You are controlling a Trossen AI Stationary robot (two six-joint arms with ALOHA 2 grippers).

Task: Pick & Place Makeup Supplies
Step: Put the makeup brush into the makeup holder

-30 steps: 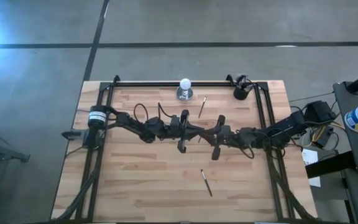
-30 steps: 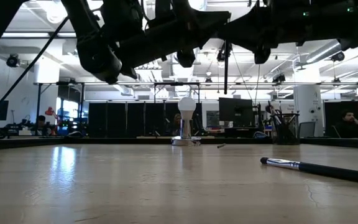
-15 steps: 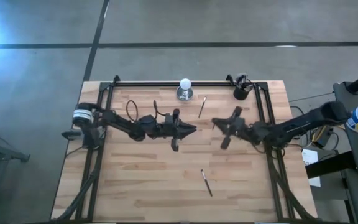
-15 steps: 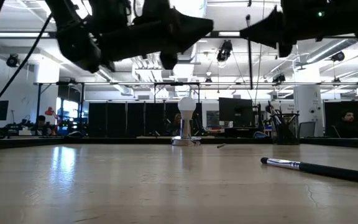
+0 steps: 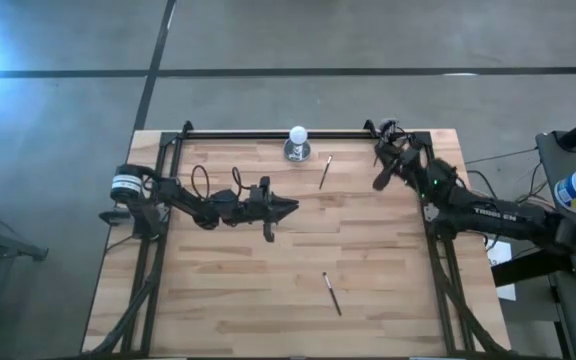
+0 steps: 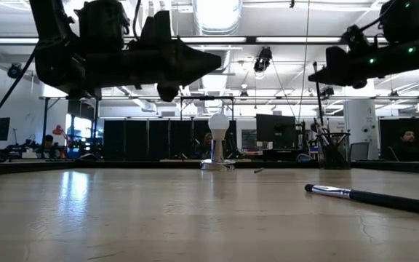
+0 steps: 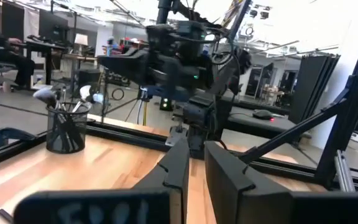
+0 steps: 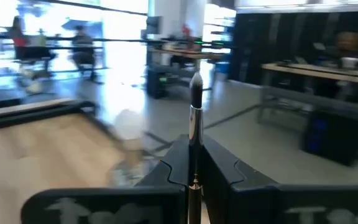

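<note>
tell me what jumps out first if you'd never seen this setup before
The right pincer catches the eye: it is shut on a slim brush standing upright between its fingers, up near the black cup of brushes at the table's far right corner. The left pincer hangs mid-table with nothing in it. Two loose brushes lie on the wood, one near the front and one beside the white ball.

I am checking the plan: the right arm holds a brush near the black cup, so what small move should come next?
Probably lower the right gripper over the black cup and drop in the brush it grips upright; that cup already holds other brushes.
</note>
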